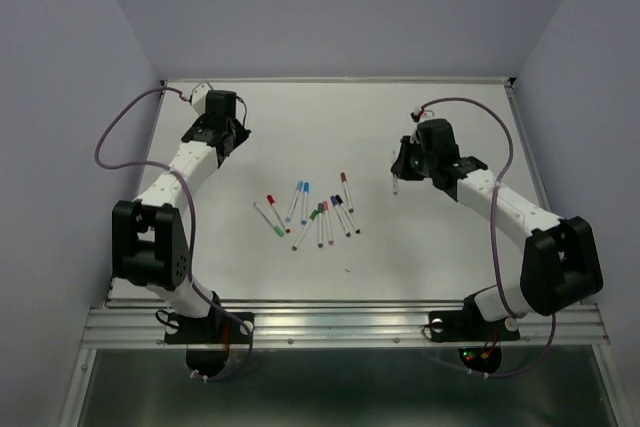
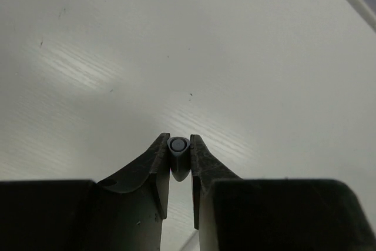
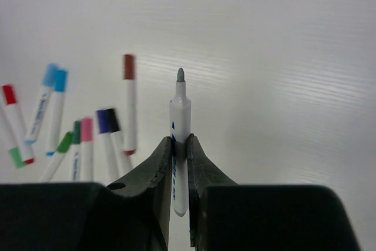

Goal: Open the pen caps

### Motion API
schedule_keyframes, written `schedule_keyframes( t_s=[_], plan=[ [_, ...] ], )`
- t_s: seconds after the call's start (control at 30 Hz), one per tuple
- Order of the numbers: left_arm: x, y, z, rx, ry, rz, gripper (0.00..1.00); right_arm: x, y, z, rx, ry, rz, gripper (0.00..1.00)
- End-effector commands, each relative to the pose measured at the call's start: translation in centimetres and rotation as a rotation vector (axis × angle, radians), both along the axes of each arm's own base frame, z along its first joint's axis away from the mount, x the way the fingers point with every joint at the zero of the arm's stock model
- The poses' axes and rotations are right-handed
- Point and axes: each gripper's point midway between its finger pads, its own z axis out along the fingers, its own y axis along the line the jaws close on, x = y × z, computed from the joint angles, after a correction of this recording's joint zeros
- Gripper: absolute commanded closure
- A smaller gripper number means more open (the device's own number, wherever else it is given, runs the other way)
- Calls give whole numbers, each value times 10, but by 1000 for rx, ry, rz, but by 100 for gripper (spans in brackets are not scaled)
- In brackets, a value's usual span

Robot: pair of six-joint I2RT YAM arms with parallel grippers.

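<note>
Pinching grey cap [image 2: 178,147] in left hand [image 2: 179,141], above bench [image 2: 247,57]. Clamping uncapped grey-tipped pen [image 3: 180,113] in right hand [image 3: 180,143]. Between arms, loose on bench: capped pens [image 1: 322,215].

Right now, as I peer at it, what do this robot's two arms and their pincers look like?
The left arm and right arm are slim white tubes joined by chunky black blocks, each trailed by a looping purple cable. The left gripper and right gripper are matte black, with two curved fingers tapering to blunt tips.
</note>
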Motion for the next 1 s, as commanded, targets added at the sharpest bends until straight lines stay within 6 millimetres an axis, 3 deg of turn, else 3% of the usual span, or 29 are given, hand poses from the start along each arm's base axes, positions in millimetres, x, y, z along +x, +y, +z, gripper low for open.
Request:
schedule_keyframes(
  t_s=[0.0, 0.07, 0.1, 0.2, 0.3, 0.57, 0.7, 0.97],
  plan=[
    [0, 24, -13, 157, 128, 22, 100, 38, -73, -27, -188, 55, -219, 99],
    [6, 33, -32, 198, 193, 8, 99, 48, -93, -40, -222, 95, -255, 99],
    [13, 36, -27, 203, 188, 23, 99, 58, -111, -52, -233, 127, -290, 99],
    [29, 43, -44, 224, 224, 1, 97, 74, -140, -72, -258, 180, -353, 99],
    [38, 49, -66, 231, 297, 2, 97, 82, -157, -81, -315, 206, -387, 99],
    [45, 60, -104, 242, 387, 21, 93, 96, -159, -114, -320, 289, -371, 97],
    [43, 65, -115, 236, 412, 33, 87, 98, -159, -119, -319, 301, -377, 90],
    [42, 62, -144, 213, 465, 14, 85, 97, -158, -116, -313, 302, -377, 78]
  ],
)
